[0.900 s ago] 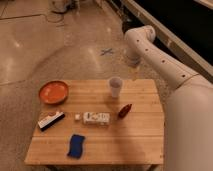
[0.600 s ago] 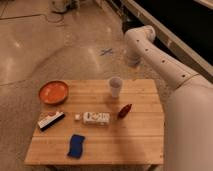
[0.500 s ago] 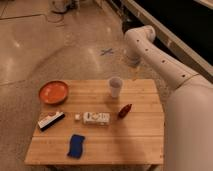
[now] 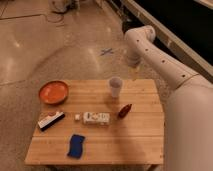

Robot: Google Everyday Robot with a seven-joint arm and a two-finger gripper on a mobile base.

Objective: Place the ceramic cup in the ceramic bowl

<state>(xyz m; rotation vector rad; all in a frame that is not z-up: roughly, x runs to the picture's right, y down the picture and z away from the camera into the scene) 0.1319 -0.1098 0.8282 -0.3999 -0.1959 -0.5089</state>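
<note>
The white ceramic cup [image 4: 115, 86] stands upright near the far edge of the wooden table [image 4: 140, 135], right of centre. The orange-red ceramic bowl [image 4: 53, 92] lies at the far left corner of the table, well apart from the cup, with nothing in it. My white arm comes in from the right, bends at an elbow beyond the far table edge and points down. The gripper [image 4: 133, 74] hangs at the arm's end just beyond the far table edge, a little right of the cup and apart from it.
A small red bottle [image 4: 125, 110] lies right of centre. A white bottle [image 4: 96, 118] lies mid-table, a black-and-white block [image 4: 51, 120] at the left, a blue sponge [image 4: 76, 145] near the front. A blue tape cross [image 4: 106, 51] marks the floor behind.
</note>
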